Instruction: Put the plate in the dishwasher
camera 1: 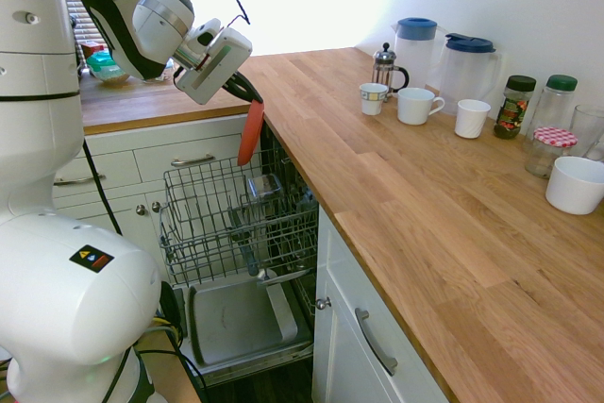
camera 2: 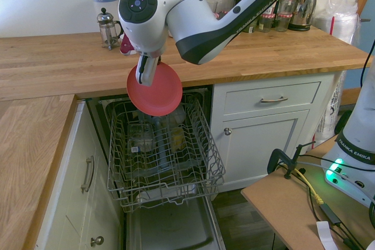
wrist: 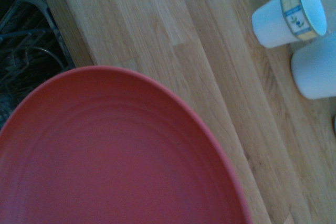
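The red plate (camera 2: 161,95) hangs near-upright below the fingers (camera 2: 145,73), above the dishwasher's upper rack (camera 2: 162,166) and beside the bench edge (camera 2: 231,76). To lower it well, the arm should line its rim up with a gap between the wires beneath the fingers, clear of the bench, then descend slowly. The fingers are closed on the plate near its rim, gripping nothing else.

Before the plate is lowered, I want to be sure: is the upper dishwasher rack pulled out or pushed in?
Pulled out: the wire rack extends beyond the counter edge, above the lowered door.
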Available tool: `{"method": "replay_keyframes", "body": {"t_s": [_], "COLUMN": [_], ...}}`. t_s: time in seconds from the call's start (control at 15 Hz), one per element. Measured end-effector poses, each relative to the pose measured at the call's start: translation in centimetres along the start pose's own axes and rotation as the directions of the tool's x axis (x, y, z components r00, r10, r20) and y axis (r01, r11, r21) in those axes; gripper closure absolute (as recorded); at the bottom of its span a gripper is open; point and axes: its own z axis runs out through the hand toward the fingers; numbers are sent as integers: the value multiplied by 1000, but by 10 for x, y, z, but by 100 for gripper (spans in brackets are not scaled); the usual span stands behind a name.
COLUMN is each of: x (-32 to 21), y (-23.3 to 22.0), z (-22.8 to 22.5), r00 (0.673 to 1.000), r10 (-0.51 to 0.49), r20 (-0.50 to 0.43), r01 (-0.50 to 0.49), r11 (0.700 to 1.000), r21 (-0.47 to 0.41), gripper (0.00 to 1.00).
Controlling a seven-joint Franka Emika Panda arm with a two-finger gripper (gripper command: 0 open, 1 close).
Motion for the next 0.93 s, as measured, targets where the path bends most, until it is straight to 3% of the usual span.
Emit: {"method": "replay_keyframes", "body": {"t_s": [0.2, 0.47, 0.67, 0.93], "x": [-36, -99, -132, -155], "y": [-34, -88, -128, -156], "z": [-10, -28, -24, -8], "r00": [988, 937, 913, 907], "r10": [-126, -283, -341, -365], "r20": [-92, -207, -225, -211], "r01": [127, 282, 330, 343], "r11": [992, 959, 940, 930], "r21": [1, -32, -85, -133], "gripper": [100, 100, 100, 100]}}
